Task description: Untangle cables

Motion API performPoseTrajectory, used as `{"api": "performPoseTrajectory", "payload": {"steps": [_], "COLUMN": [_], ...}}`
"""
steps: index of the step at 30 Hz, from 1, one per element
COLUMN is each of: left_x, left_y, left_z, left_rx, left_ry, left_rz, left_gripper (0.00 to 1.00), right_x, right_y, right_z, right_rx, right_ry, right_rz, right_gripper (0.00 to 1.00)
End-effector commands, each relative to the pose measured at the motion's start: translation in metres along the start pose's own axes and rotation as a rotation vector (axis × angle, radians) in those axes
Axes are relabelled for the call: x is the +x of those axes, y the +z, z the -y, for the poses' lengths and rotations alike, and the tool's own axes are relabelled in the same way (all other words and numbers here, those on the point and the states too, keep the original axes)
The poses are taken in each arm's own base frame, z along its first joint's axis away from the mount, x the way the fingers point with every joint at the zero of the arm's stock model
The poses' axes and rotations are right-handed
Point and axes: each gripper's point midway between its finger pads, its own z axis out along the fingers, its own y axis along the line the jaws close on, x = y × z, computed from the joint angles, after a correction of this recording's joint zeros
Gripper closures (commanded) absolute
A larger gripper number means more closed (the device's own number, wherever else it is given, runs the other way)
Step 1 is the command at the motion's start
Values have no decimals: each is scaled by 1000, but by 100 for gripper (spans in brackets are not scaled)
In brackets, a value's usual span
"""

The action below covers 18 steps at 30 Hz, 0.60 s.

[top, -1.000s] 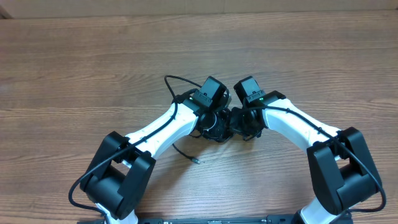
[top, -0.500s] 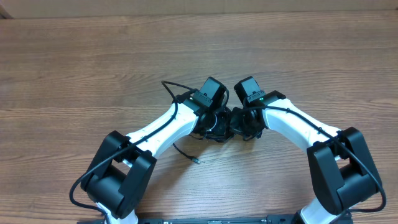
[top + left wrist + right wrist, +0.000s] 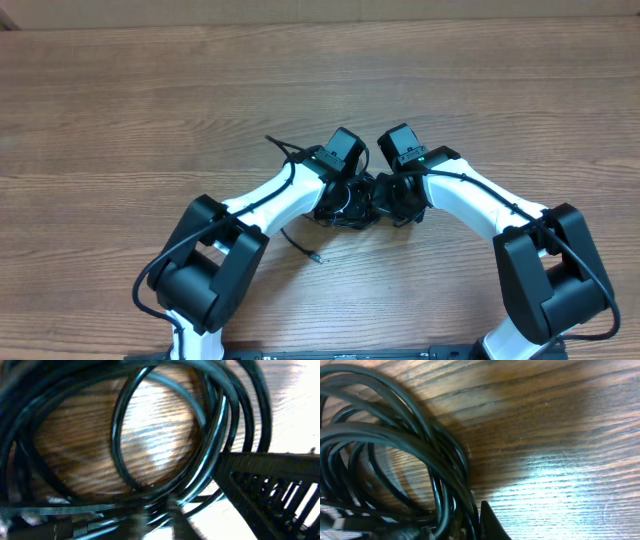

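A tangled bundle of black cables (image 3: 345, 205) lies on the wooden table under both grippers. One loop (image 3: 285, 150) sticks out at the upper left, and a loose tail ends in a plug (image 3: 316, 258) toward the front. My left gripper (image 3: 345, 200) sits down in the bundle. Its wrist view is filled with blurred coils (image 3: 165, 435), and its fingers (image 3: 172, 512) look closed among the strands. My right gripper (image 3: 392, 200) meets the bundle from the right. One fingertip (image 3: 490, 525) presses against the cables (image 3: 395, 450), with strands between the jaws.
The wooden table (image 3: 120, 120) spreads out on all sides of the bundle. The two wrists are almost touching at the middle. The right gripper's ribbed black body (image 3: 270, 485) shows close in the left wrist view.
My left arm has swung, its elbow moving right and toward the centre. The cable loop at the upper left shifted slightly. The right arm has stayed still.
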Motion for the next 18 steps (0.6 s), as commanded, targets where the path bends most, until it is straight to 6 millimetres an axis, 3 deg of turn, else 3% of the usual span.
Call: {"api": "performPoseTrajectory", "payload": {"steps": [1, 11, 18], "left_x": [4, -22, -11], "left_y": [13, -36, -40], "left_z": [-10, -46, -50], "left_rx": [-17, -15, 16], "left_ry": [23, -41, -90], "left_rz": [-38, 26, -35], "left_gripper": [96, 96, 96], "right_x": [3, 3, 7], "right_y": [1, 1, 1], "right_z": [-7, -6, -9], "right_rx": [-25, -22, -40], "right_ry": [0, 0, 2], "right_rz": [-10, -8, -34], "right_gripper": [96, 96, 96]}}
